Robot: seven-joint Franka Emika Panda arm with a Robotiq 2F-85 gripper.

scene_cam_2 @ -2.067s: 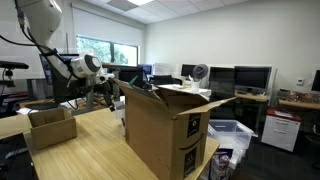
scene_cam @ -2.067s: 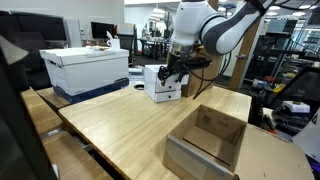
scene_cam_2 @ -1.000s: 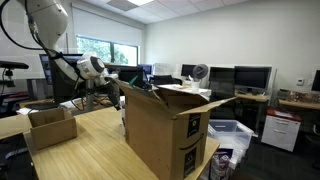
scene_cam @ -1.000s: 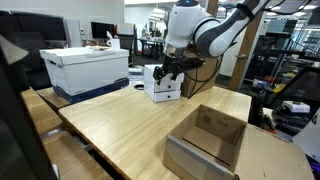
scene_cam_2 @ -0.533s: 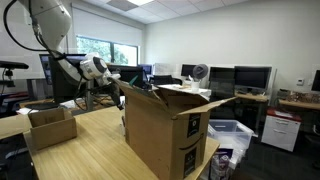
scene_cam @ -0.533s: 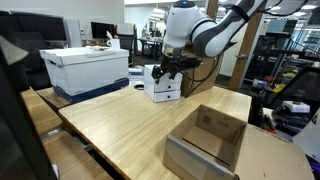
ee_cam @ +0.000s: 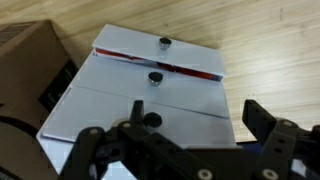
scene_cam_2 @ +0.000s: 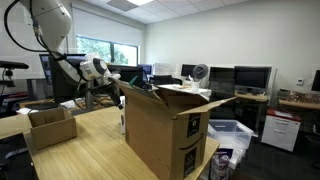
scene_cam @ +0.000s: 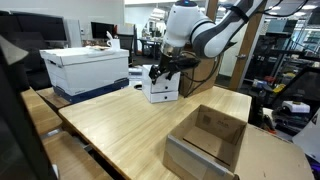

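A small white drawer unit (scene_cam: 162, 90) stands on the wooden table (scene_cam: 120, 130). From the wrist view, the drawer unit (ee_cam: 150, 95) has three fronts, each with a black knob, and a thin red gap shows under the farthest one. My gripper (scene_cam: 161, 71) hangs just in front of the unit, open, with nothing between its fingers. In the wrist view the gripper (ee_cam: 175, 135) straddles the nearest black knob (ee_cam: 150, 119), with one finger (ee_cam: 264, 118) over the unit's right edge. A large cardboard box hides most of the gripper (scene_cam_2: 107, 86) in an exterior view.
An open, shallow cardboard box (scene_cam: 208, 140) sits at the table's near corner. A white box with a blue base (scene_cam: 86, 70) stands to the left of the drawers. A tall cardboard box (scene_cam_2: 165, 125) and a small one (scene_cam_2: 50, 126) rest on the table.
The arm has shifted a little to the left in front of the drawer unit. The jaws have stayed open.
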